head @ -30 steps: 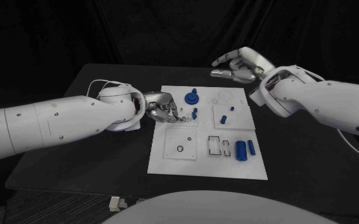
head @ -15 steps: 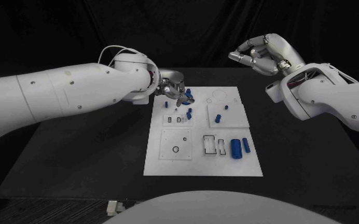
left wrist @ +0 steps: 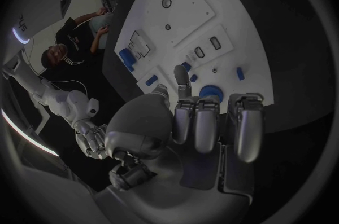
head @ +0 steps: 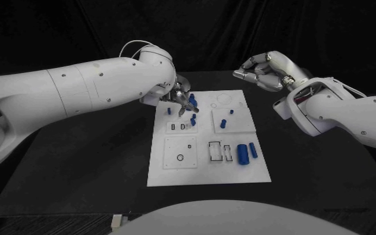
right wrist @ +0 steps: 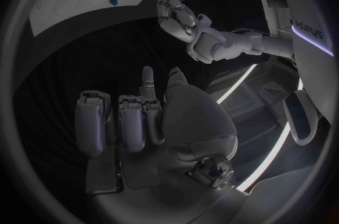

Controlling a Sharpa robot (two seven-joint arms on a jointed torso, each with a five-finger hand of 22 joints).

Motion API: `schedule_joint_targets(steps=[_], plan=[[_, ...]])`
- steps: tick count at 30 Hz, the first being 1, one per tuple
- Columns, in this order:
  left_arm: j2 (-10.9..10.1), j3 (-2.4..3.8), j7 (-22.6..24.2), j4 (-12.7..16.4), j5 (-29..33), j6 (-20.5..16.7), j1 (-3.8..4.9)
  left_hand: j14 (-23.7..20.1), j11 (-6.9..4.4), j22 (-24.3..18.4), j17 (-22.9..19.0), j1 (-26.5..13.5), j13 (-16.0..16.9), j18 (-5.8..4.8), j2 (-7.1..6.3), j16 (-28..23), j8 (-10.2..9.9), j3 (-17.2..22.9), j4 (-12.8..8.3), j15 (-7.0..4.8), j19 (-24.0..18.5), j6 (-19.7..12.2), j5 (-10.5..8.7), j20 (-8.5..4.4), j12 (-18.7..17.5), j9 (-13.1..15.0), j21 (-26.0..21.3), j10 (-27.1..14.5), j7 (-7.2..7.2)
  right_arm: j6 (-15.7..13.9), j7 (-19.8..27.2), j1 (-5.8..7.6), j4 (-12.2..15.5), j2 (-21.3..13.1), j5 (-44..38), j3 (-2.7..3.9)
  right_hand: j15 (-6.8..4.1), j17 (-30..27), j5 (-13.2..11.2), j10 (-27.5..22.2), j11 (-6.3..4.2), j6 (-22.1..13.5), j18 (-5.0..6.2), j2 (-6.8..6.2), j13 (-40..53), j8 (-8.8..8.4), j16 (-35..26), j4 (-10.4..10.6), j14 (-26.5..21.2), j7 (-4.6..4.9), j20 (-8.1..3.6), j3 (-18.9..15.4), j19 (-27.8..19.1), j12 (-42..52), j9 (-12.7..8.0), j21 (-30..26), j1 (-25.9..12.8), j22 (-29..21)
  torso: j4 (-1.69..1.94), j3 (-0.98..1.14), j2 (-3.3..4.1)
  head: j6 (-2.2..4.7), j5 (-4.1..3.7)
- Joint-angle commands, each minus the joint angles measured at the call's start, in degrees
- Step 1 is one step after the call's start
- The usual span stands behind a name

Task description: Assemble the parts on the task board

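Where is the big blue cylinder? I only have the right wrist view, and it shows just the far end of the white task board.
Observer: The big blue cylinder lies flat on the white task board, near the right corner of the end closest to the robot.
Operator: Is anything next to it?
Observer: A thinner blue cylinder lies alongside it, on the side nearer the board's right edge.
Operator: How does my right hand sit relative to the board?
Observer: The right hand hangs off the board, beyond its far right corner, well away from both cylinders.
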Motion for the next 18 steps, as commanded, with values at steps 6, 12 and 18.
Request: schedule_joint_targets(steps=[6,12,18], plan=[[2.15,0.05,-9.94,-2.18,5.92,-1.76,-1.7,5.95,1.85,14.1,15.1,1.52,15.05,-0.93,0.78,0.15,-18.16,-2.98,-0.06,1.46,4.3,1.0,4.35,1.28,0.15,-9.3,-0.5,5.95,2.82,2.32,-3.09,-0.96,-0.46,0.59,-1.16,0.05,0.42,12.05,0.67,5.98,0.47,-1.15,0.27,0.25,15.04,0.67,-0.31,0.06,5.37,0.11,0.44,-0.58,2.81,0.13,0.21,-0.38,0.7,12.94,-1.05,0.81,0.12,-0.01,0.98],[3.22,0.05,-11.19,-3.31,6.25,-4.19,-2.85,5.95,2.19,14.05,15.1,0.41,15.05,-0.89,1.89,0.15,-22.28,-3.65,-0.15,1.75,4.21,2.33,-2.85,1.61,0.15,-11.62,-0.66,5.95,3.26,2.6,-3.41,-1.2,-0.64,0.8,-1.18,0.05,0.42,12.02,0.68,5.98,0.47,-1.2,0.27,0.26,15.04,0.68,-0.32,0.06,5.36,0.12,0.44,-0.6,2.81,0.13,0.21,-0.38,0.7,12.94,-0.8,0.83,-0.02,-0.01,0.93],[3.76,0.05,-11.01,-4.48,6.34,-6.98,-4.23,5.95,2.24,14.03,15.1,0.24,15.05,-0.87,2.08,0.15,-22.8,-3.64,-0.15,1.81,4.18,2.73,-2.54,1.68,0.15,-11.93,-0.72,5.95,3.29,2.74,-3.67,-1.34,-0.86,1.06,-1.18,0.05,0.43,11.93,0.7,5.98,0.49,-1.28,0.29,0.3,15.04,0.73,-0.35,0.09,5.34,0.13,0.45,-0.64,2.76,0.13,0.22,-0.47,0.66,12.9,-0.64,0.66,-0.2,-0.01,0.3]])
